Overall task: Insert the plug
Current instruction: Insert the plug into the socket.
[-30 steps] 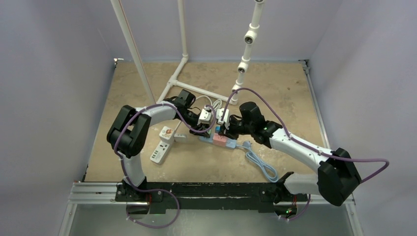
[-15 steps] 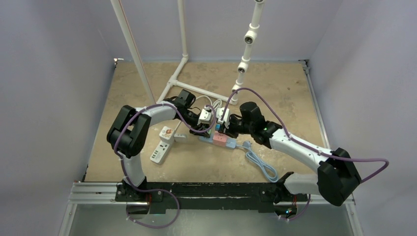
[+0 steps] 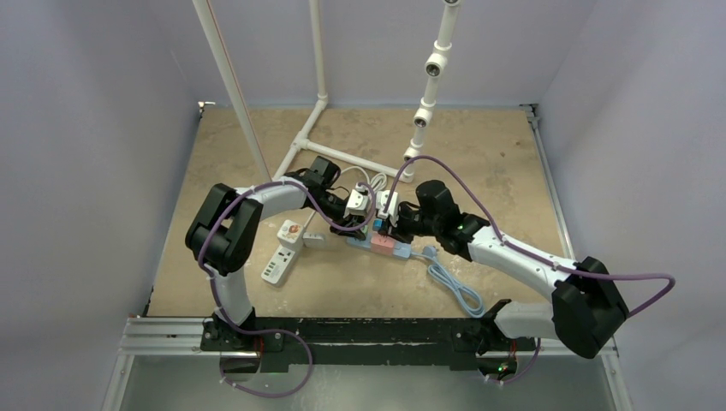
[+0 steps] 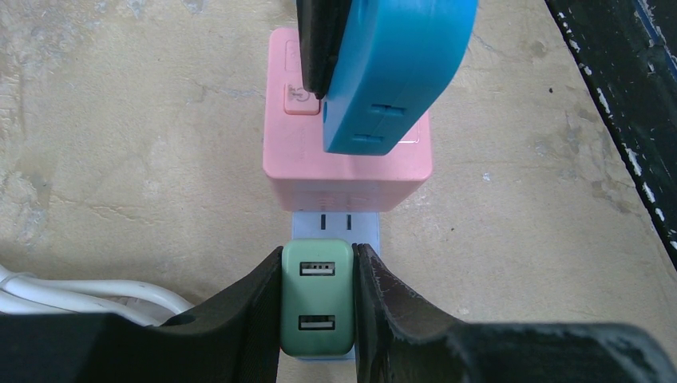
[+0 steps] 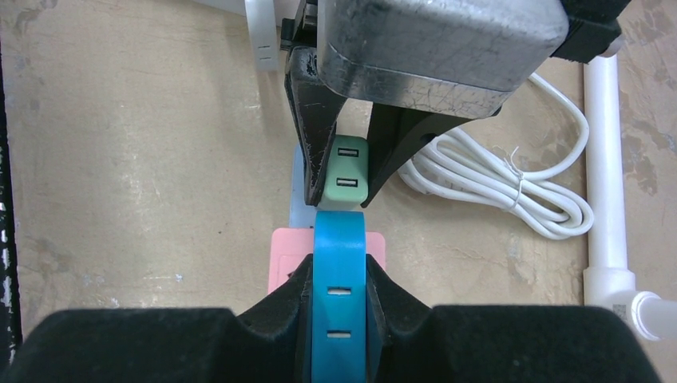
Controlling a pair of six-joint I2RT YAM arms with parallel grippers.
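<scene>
A power strip (image 3: pixel 383 245) with a pink section (image 4: pixel 351 175) and a pale blue section (image 4: pixel 335 223) lies on the tabletop mid-table. My left gripper (image 4: pixel 318 263) is shut on a green two-port USB plug (image 4: pixel 317 299), which stands on the pale blue section just left of an uncovered pair of slots. My right gripper (image 5: pixel 339 271) is shut on a blue plug (image 5: pixel 339 307), held over the pink section (image 5: pixel 281 255) and close to the right of the green plug (image 5: pixel 346 179). Whether either plug's prongs are seated is hidden. In the top view both grippers (image 3: pixel 360 205) (image 3: pixel 389 218) meet over the strip.
A coiled white cable (image 5: pixel 495 183) lies right beside the green plug, with a white pipe frame (image 5: pixel 604 159) past it. A white power strip (image 3: pixel 281 264) and a small white adapter (image 3: pixel 290 229) lie to the left. A pale blue cord (image 3: pixel 454 287) trails toward the near edge.
</scene>
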